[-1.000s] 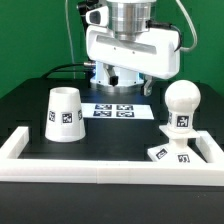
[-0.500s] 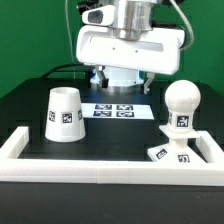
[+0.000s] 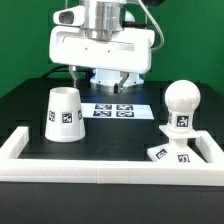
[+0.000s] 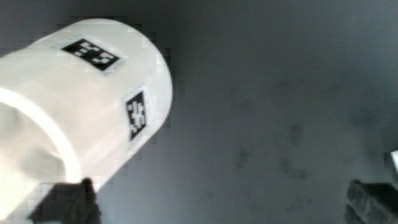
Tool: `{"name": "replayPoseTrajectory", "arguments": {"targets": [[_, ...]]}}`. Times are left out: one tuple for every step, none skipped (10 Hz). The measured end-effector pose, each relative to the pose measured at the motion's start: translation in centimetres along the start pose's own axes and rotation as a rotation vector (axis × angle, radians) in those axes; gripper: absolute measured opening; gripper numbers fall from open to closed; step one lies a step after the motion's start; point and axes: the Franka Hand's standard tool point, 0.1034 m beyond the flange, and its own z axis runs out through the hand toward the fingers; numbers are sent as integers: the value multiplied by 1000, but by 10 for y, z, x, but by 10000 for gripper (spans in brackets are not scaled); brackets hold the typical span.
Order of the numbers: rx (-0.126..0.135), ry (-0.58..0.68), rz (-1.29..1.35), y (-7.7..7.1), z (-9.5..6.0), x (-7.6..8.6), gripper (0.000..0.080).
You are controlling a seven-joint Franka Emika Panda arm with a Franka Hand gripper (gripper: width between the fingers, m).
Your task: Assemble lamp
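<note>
The white cone-shaped shade [image 3: 63, 115] stands on the black table at the exterior view's left, wide end down. It fills one side of the wrist view [image 4: 80, 110] with its tags showing. The round bulb [image 3: 181, 105] stands upright at the exterior view's right. The flat square base [image 3: 172, 154] lies under the bulb, against the rail corner. My gripper [image 3: 103, 80] hangs above the table behind the shade and apart from it. It is open and empty [image 4: 217, 205]. One dark fingertip [image 4: 63, 203] shows just beside the shade's edge.
The marker board [image 3: 113, 110] lies flat between the shade and the bulb. A long white border rail [image 3: 100, 163] runs along the front and turns up both sides. Dark cables hang behind the arm.
The gripper has moved toward the exterior view's left, from above the marker board to nearer the shade. The lamp parts have not moved.
</note>
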Motion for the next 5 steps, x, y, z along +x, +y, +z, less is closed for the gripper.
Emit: {"name": "replayPoseTrajectory", "arguments": {"targets": [[0,0,0,1,0,0,699],[1,0,-14,3,0,1,699],[18,1,-55,16,-3,6,699],[21,19,-48,29,-3,8,699],[17,28,-61,35,0,6,699]]}}
